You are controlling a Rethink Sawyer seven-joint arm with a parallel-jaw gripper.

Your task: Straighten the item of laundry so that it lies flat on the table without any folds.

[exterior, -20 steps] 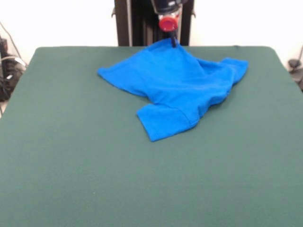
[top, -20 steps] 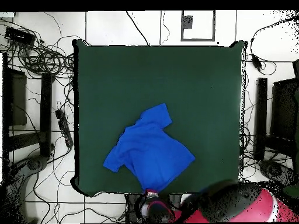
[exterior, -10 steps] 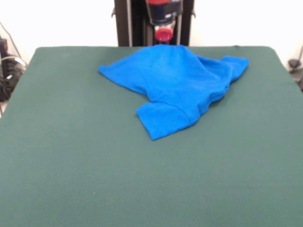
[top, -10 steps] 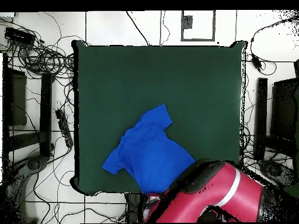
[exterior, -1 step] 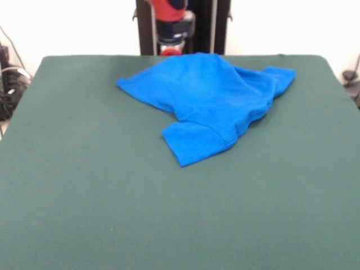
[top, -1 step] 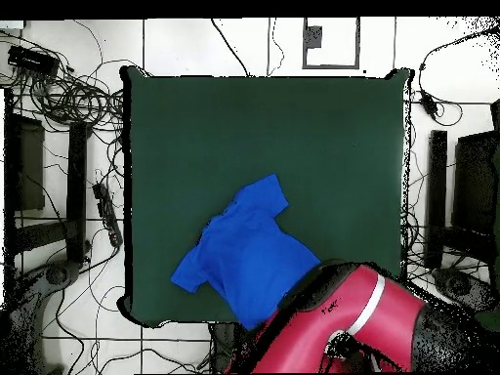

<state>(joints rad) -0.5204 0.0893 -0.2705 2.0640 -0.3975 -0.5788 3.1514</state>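
Pincer (exterior, -1 step: 170,50) moved down and away from the shirt (exterior, -1 step: 208,101) toward 12 o'clock, finger state unreadable; hem released, cloth slumped, still folded on surface (exterior, -1 step: 84,197); regrasp needed.

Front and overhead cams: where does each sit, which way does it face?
Front view: across the table, facing the robot; shows the crumpled blue T-shirt and the hand behind the far edge.
Overhead view: above, looking straight down; the red arm enters from the bottom.
Both share the T-shirt and table.
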